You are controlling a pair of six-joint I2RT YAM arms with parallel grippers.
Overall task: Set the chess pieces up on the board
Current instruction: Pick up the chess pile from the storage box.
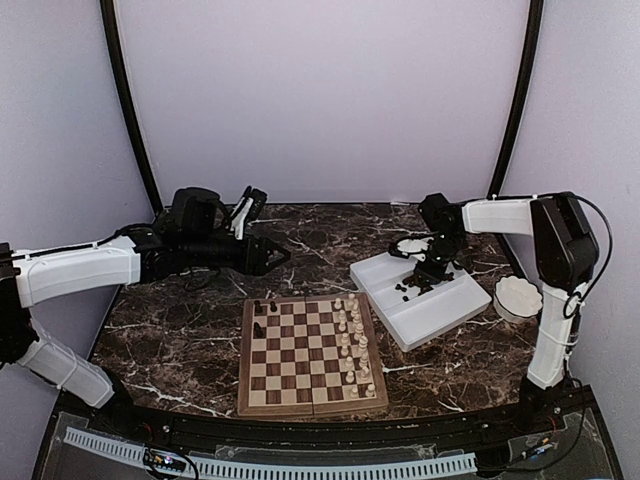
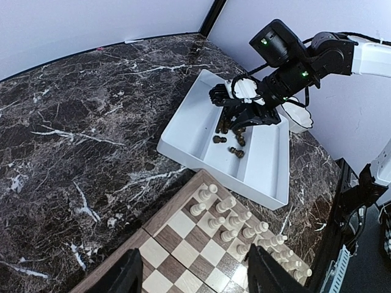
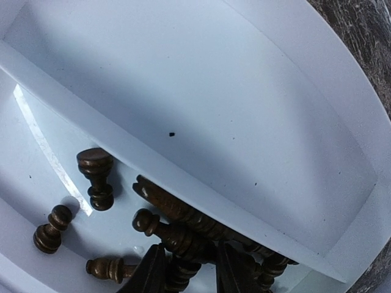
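Marble table [image 1: 180,330], white tray [image 3: 244,122], chess pieces [image 3: 177,237] piled between parted right jaws

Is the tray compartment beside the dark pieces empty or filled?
Empty. The right wrist view shows only bare floor in that compartment of the white tray; the dark chess pieces lie beyond its divider.

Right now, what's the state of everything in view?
left gripper, open, empty.
right gripper, down in tray, straddling a dark piece; grip unclear.
chess pieces, mostly standing on board; some dark ones lie in tray.
board, open flat.
cream pieces, standing along board's right side.
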